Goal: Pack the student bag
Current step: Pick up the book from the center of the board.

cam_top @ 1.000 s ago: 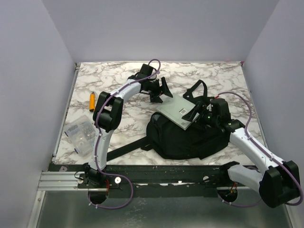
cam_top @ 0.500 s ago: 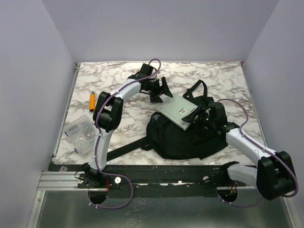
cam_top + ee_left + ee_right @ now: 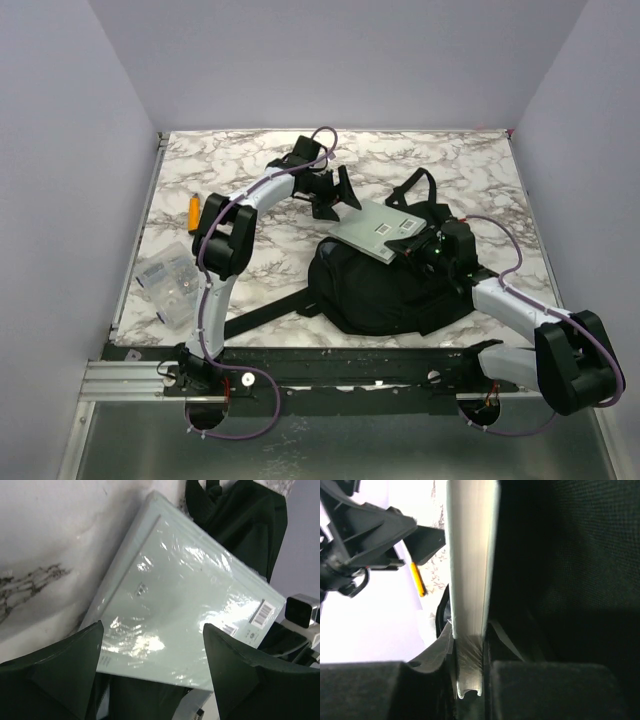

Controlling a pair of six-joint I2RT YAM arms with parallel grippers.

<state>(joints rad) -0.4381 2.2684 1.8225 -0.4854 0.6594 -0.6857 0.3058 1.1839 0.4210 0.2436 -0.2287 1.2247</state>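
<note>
Over the far middle of the table point(image 3: 270, 265), our left gripper point(image 3: 335, 190) hangs with its jaws spread wide and nothing between them. Its wrist camera looks down at a slant past them onto the book point(image 3: 185, 615). Further right, our right gripper point(image 3: 418, 243) is clamped hard on the book's right-hand edge, and from its wrist view we see the pale page block pinched between the two pads.

Near the left edge we find a clear plastic box point(image 3: 170, 283) holding small pieces, too small for us to name. Right of centre lies the backpack point(image 3: 385, 295), black and slumped, close to the front edge with a strap trailing left. The book rests tilted across its top, its pale green cover glossy and carrying a barcode label. We cannot tell whether any part of it is inside the opening.

Beyond the box an orange pen point(image 3: 193, 212) lies on the marble-patterned top. Plain lilac walls point(image 3: 340, 60) close in three sides.
</note>
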